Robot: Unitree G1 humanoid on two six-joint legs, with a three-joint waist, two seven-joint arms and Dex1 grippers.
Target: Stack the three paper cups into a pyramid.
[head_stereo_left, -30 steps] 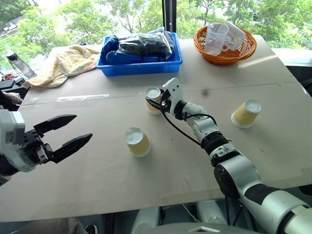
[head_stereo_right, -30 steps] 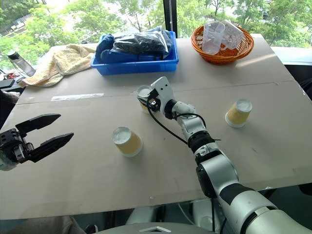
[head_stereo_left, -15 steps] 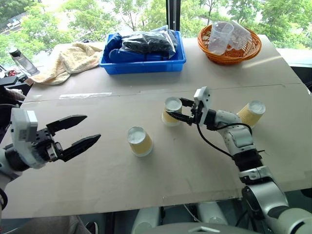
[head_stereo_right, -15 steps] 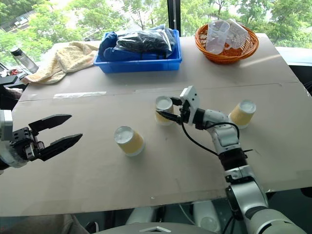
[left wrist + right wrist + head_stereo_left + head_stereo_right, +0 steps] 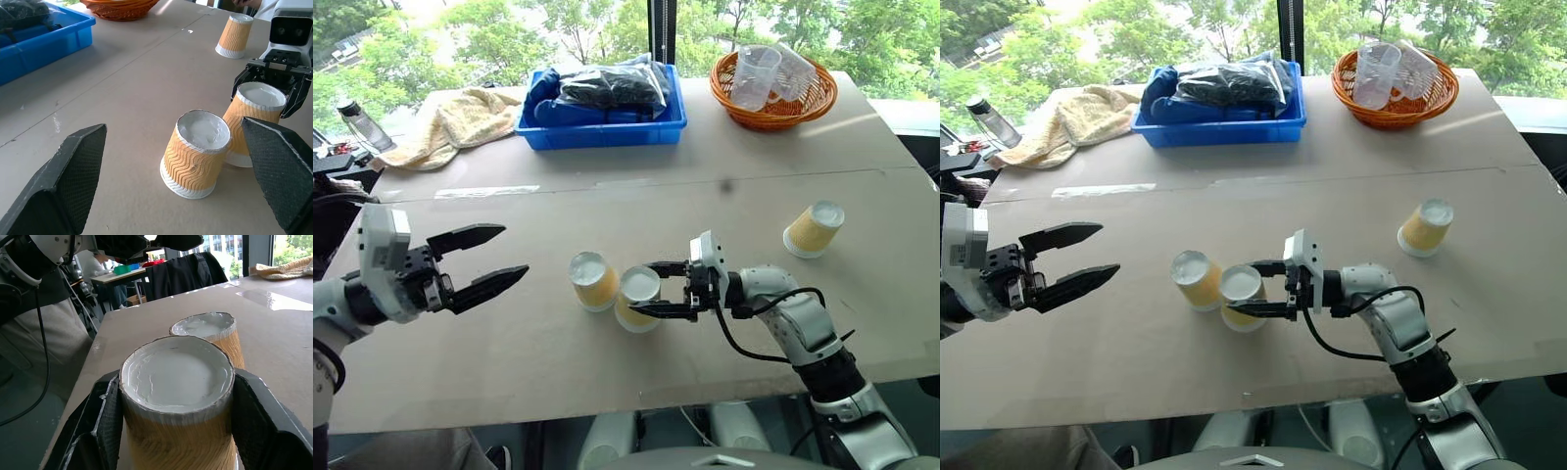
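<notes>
From the head views, the right end effector (image 5: 658,290) grips an upside-down paper cup (image 5: 637,298) just beside a second cup (image 5: 592,281) on the surface (image 5: 607,372). A third cup (image 5: 813,229) stands well apart. The left wrist view shows the left end effector (image 5: 176,181) spread wide, empty, facing the pair.

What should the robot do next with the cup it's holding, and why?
Probably let go: the right gripper holds a cup upside down beside the second cup, so the base looks ready. The third cup stands far off, still to fetch.
</notes>
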